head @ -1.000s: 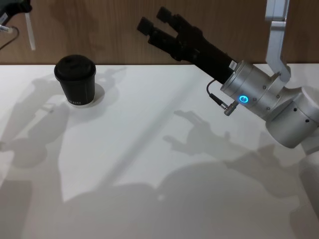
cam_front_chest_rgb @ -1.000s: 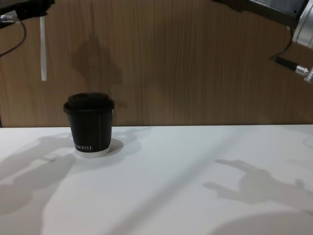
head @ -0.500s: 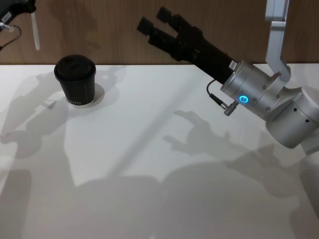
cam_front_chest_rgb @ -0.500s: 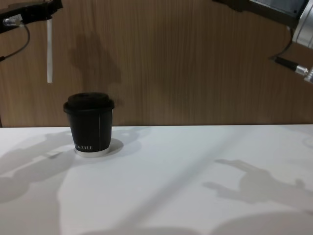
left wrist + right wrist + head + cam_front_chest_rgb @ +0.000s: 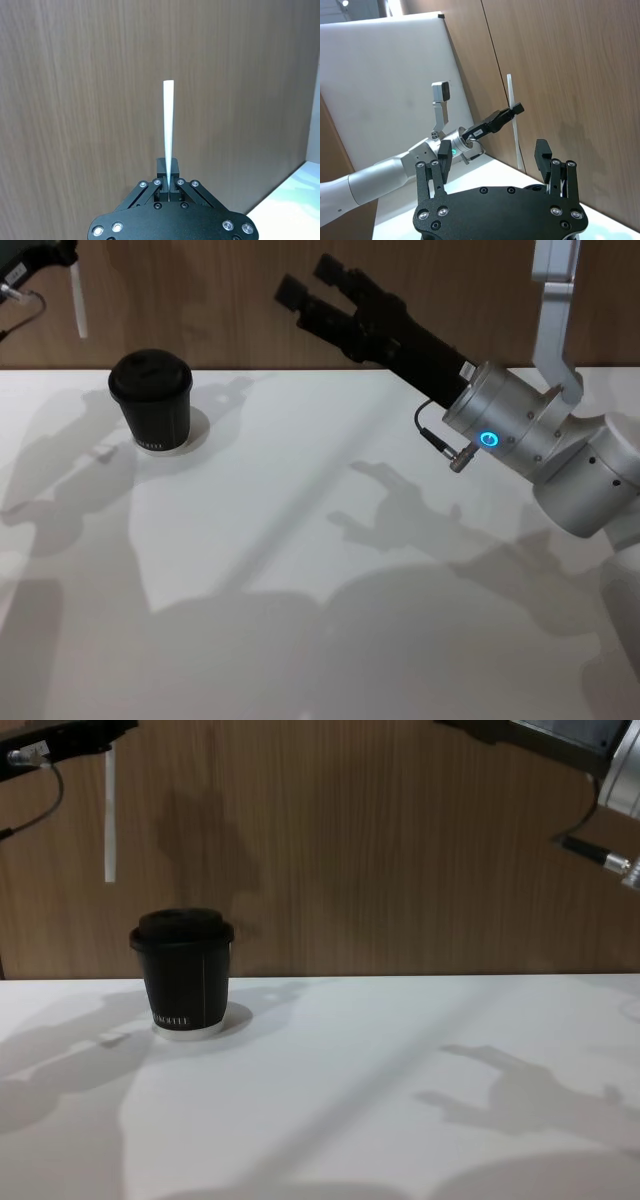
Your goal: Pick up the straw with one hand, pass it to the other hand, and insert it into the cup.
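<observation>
Left gripper [image 5: 169, 184] raised at far left, clamped shut on the straw below its top end. Straw hangs upright, lower tip above and just left of the cup [image 5: 182, 975]. Right gripper [image 5: 312, 282] spread wide, empty, well to the right. Likely next move: shift right, then lower.

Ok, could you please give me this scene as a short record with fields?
small black paper cup with domed lid: upright on white table
thin white drinking straw: hangs upright, above the cup and to its left, apart
left gripper: raised, jaws shut on the straw
right gripper: raised over the table, jaws open, empty
</observation>
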{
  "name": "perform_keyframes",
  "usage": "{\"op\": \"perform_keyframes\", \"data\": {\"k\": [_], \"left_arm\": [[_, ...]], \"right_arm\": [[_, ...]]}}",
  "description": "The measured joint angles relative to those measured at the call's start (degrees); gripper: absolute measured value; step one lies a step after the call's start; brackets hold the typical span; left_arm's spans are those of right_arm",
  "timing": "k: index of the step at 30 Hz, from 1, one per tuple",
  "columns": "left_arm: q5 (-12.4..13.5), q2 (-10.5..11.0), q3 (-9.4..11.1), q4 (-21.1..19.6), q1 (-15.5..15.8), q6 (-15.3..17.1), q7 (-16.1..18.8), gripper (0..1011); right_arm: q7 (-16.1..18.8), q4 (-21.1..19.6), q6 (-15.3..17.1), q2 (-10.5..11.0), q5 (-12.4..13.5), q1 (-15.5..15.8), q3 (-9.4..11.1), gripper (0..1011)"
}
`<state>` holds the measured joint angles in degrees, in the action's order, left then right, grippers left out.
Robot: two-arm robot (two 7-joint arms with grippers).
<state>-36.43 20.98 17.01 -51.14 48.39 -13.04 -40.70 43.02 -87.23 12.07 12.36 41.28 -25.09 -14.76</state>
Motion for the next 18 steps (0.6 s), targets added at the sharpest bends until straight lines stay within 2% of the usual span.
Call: {"op": "perform_keyframes", "data": {"k": [18], "left_arm": [[-1.1,0.5,-0.7,-5.2,-2.5,1.0,-1.8,11]], "right_arm": [[0.0,0.0,0.0,0.0,0.0,0.0,0.0,1001]]}}
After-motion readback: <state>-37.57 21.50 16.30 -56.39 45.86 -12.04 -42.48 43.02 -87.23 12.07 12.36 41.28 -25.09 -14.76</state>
